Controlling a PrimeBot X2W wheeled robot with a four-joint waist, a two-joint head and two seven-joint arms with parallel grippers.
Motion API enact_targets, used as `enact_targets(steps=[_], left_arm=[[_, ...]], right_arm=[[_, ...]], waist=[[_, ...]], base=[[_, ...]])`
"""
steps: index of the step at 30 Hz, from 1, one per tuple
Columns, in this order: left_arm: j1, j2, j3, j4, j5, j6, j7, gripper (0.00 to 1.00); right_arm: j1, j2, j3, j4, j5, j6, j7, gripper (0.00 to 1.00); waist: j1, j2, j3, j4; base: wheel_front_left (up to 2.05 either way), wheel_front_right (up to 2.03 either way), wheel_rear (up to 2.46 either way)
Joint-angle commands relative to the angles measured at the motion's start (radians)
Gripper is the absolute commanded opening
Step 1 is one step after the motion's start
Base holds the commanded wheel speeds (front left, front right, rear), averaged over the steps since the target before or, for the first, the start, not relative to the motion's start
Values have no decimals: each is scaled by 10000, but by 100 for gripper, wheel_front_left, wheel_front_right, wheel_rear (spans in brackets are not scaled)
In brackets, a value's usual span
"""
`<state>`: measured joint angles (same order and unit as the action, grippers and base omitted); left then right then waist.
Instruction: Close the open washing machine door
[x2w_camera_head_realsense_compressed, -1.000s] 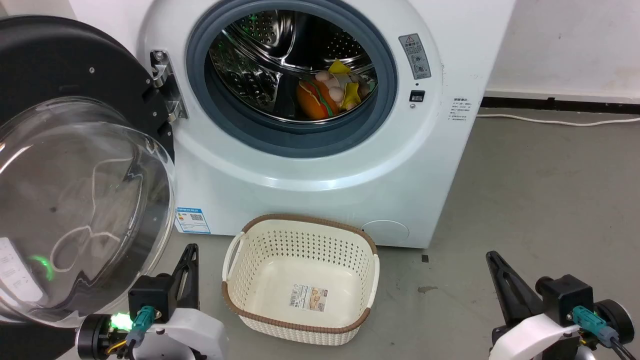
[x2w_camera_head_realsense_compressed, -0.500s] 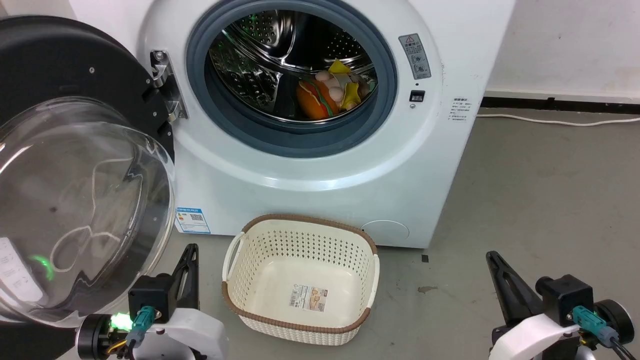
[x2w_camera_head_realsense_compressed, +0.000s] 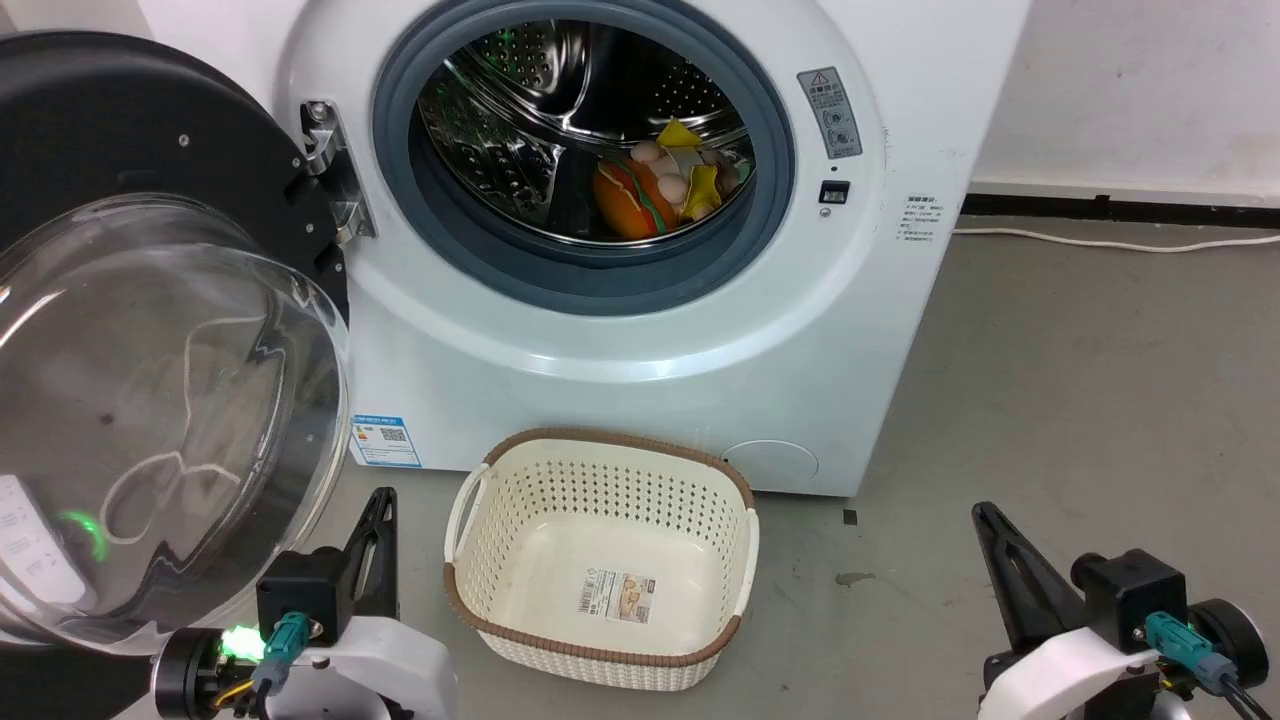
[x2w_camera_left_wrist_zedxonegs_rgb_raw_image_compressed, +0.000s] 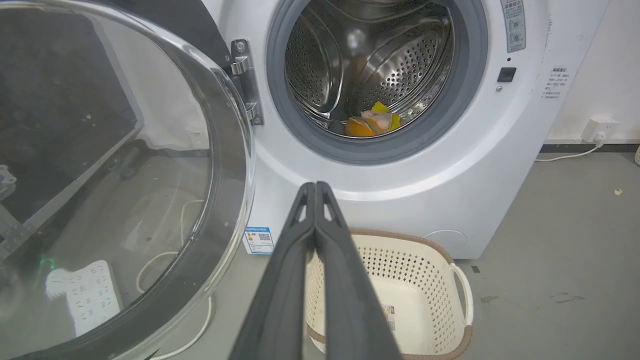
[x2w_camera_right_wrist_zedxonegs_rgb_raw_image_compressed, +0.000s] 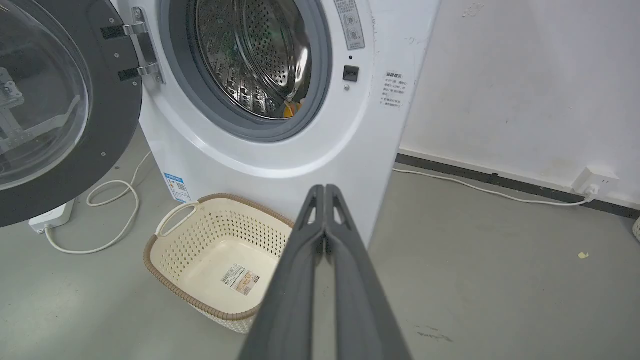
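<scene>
The white washing machine (x2w_camera_head_realsense_compressed: 640, 340) stands ahead with its steel drum exposed; soft toys (x2w_camera_head_realsense_compressed: 660, 185) lie inside. Its door (x2w_camera_head_realsense_compressed: 150, 400), black-framed with a bulging clear glass bowl, hangs swung wide open on the left hinge (x2w_camera_head_realsense_compressed: 330, 175). My left gripper (x2w_camera_head_realsense_compressed: 380, 500) sits low at the lower left, shut and empty, just right of the door's lower rim. In the left wrist view that left gripper (x2w_camera_left_wrist_zedxonegs_rgb_raw_image_compressed: 315, 186) points at the machine front, the door (x2w_camera_left_wrist_zedxonegs_rgb_raw_image_compressed: 115, 165) on its left. My right gripper (x2w_camera_head_realsense_compressed: 985, 515) rests shut at the lower right, well away from the door.
A cream perforated basket (x2w_camera_head_realsense_compressed: 470, 500) with a brown rim stands on the grey floor in front of the machine, between my grippers. A white power strip (x2w_camera_right_wrist_zedxonegs_rgb_raw_image_compressed: 47, 217) and cable (x2w_camera_right_wrist_zedxonegs_rgb_raw_image_compressed: 115, 195) lie under the door. Another cable (x2w_camera_head_realsense_compressed: 1100, 240) runs along the right wall.
</scene>
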<state>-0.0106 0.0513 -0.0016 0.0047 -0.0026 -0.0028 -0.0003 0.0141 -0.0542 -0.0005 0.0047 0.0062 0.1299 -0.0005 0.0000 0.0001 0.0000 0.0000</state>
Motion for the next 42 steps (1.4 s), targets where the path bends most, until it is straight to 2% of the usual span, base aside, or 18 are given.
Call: enact_targets(steps=[1, 9, 10, 11, 12, 13, 29, 42], left_arm=[[106, -11, 16, -47, 26, 28, 3, 0], [106, -11, 16, -47, 26, 28, 3, 0], [0, 0, -1, 0, 0, 0, -4, 100], [-2, 0, -3, 3, -1, -2, -6, 0], [-3, 0, -5, 4, -2, -2, -5, 0], [-4, 0, -6, 6, -1, -2, -7, 100], [-26, 8, -114, 63, -49, -15, -327, 100], [-8, 23, -170, 128, -50, -75, -599, 100]], right_arm=[[-141, 40, 5, -47, -62, 8, 5, 0], [-141, 40, 5, -47, -62, 8, 5, 0], [0, 0, -1, 0, 3, 0, -3, 100], [5, -2, 0, 5, 10, 0, -5, 0], [7, -2, -2, 9, 10, 0, -4, 0], [7, -2, -2, 11, 13, 0, -6, 100], [-12, 3, -109, 170, 282, 1, -327, 100], [6, 8, -9, 285, 407, 2, -598, 100]], waist=[[0, -1, 0, 0], [0, -1, 0, 0], [0, -1, 0, 0], [0, -1, 1, 0], [0, -1, 1, 0], [0, -1, 2, 0], [0, -1, -41, 113], [0, -1, -124, 699]], base=[[0, 0, 0], [0, 0, 0], [0, 0, 0], [0, 0, 0], [0, 0, 0], [0, 0, 0], [0, 0, 0], [0, 0, 0]])
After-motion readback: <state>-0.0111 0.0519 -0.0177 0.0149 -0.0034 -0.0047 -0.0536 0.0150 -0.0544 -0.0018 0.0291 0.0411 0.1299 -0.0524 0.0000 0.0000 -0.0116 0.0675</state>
